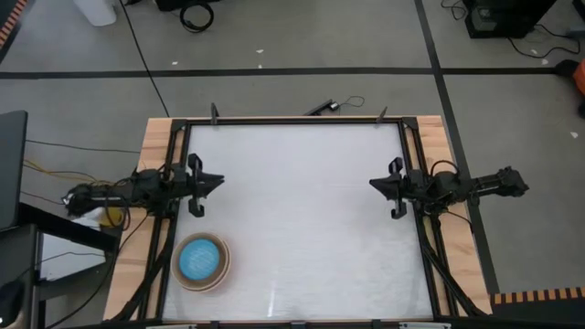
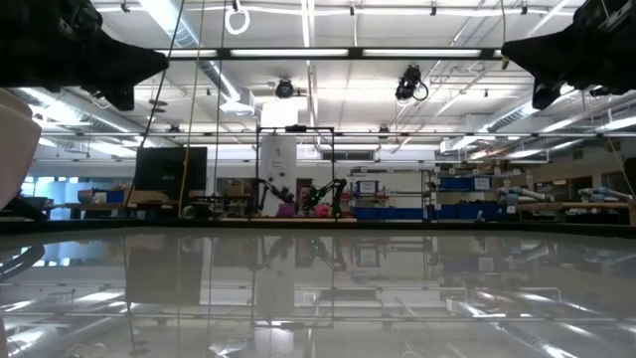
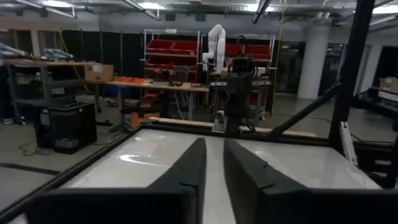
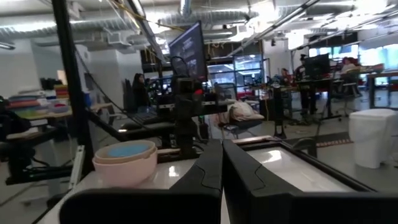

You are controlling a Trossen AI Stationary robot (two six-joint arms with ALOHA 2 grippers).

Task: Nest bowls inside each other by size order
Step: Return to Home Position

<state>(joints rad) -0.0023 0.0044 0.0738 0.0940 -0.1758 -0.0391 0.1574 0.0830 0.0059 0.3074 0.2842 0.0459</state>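
The bowls stand as one nested stack on the table near its near left corner. The bright blue bowl is innermost and the paler rims of the others ring it. The stack also shows in the right wrist view, with a pale pinkish bowl outermost. My left gripper is at the table's left edge, raised above the table, slightly open and empty, pointing toward the right edge. My right gripper is at the right edge, raised, shut and empty, pointing toward the left edge. Neither is near the stack.
The white tabletop is framed by a black rail with wooden strips at both sides. The stack stands close to the left rail and the near edge.
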